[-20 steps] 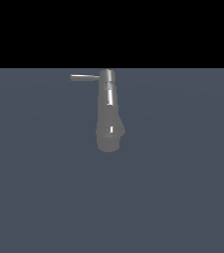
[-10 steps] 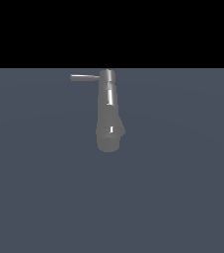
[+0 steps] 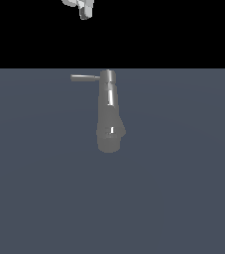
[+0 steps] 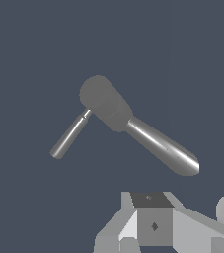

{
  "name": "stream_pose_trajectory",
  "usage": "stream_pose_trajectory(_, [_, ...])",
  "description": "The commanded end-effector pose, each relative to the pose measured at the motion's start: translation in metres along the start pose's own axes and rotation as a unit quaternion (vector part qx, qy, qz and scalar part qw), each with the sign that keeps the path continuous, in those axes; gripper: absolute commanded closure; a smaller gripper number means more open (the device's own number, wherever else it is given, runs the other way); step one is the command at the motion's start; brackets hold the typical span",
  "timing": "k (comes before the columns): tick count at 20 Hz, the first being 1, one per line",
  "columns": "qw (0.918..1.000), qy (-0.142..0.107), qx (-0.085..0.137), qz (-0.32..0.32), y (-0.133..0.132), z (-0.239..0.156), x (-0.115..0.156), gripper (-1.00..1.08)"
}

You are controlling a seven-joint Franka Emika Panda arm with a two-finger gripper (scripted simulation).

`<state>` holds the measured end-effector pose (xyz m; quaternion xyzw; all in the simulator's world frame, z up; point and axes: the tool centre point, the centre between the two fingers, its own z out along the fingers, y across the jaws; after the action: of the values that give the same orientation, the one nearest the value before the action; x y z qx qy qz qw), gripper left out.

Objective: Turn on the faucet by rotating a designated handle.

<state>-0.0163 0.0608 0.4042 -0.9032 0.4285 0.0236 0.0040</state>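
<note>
The faucet [image 3: 110, 116] is a grey shiny column standing upright on the dark floor, narrow at its capped top and thick at its base. The handle [image 3: 84, 78] is a thin bar sticking out from the top cap toward the exterior view's left. Only a white-grey tip of my gripper [image 3: 84, 11] shows at the top edge of the exterior view, high above the faucet and apart from it. In the wrist view the faucet [image 4: 133, 126] and the handle [image 4: 69, 137] lie ahead, with grey parts of the gripper [image 4: 153, 227] at the frame's edge. How the jaws stand does not show.
A flat dark grey-blue floor [image 3: 183, 198] spreads around the faucet. A black background fills the space above it. Nothing else stands in view.
The gripper's tip has come into the top edge of the exterior view, where it was not seen before. The faucet and handle have not moved.
</note>
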Motion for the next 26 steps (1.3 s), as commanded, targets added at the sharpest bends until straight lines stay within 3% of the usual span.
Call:
stream_pose_trajectory(1, [0.9996,0.0,-0.002,0.03,-0.014,0.011,0.005,1.08])
stream_pose_trajectory(11, [0.9894,0.004,-0.009,0.145,-0.068,0.065,0.023,1.08])
stream_pose_trajectory(26, [0.958,0.017,-0.018,0.286,-0.127,0.147,0.036,1.08])
